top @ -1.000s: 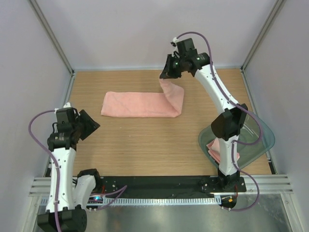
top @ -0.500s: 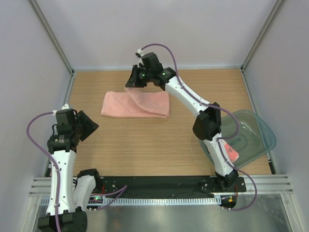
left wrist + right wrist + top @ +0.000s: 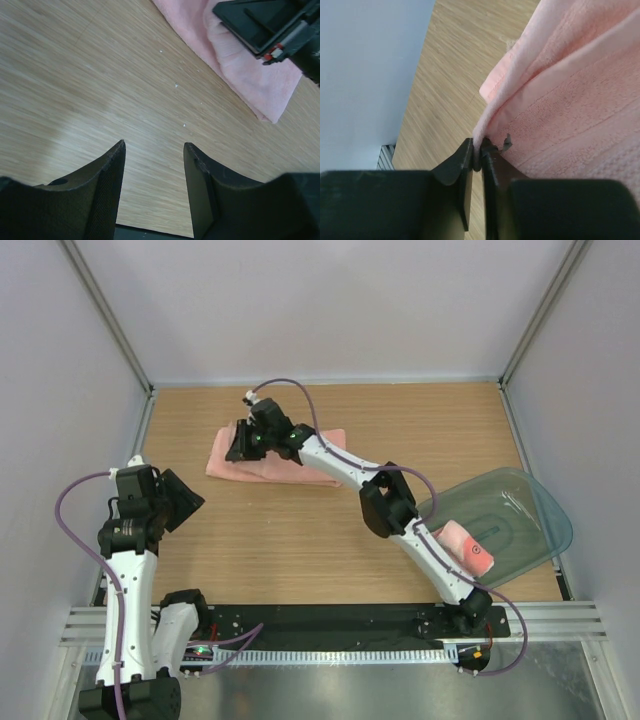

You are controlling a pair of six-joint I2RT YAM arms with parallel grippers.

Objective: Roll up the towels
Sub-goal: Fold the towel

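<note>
My left gripper (image 3: 155,150) hangs about half open over the table (image 3: 280,540) at the near left, holding nothing. Right of it and farther off, the towel (image 3: 225,467) lies as a doubled strip at the far left-centre. My right gripper (image 3: 478,150) is pinched almost shut on a thin edge of the towel at the strip's left end.

I judge this step to be laying that edge down square before any rolling starts. To do it well I should:
- bring the pinched edge level with the layer below;
- lower until the cloth rests;
- let go only then, and draw back low so the terry does not drag.

My left gripper is near enough to press the end flat if it springs up. At the near right, the other towel (image 3: 455,540) sits in the tub (image 3: 545,502).

The top view gives the layout and my right arm's long reach, but not the grip. The right wrist view shows the fingers closed on a lip of cloth, though I cannot tell whether they hold one layer or two. The left wrist view and the top view both show a corner of the strip flat on the wood, with the right gripper above it.
</note>
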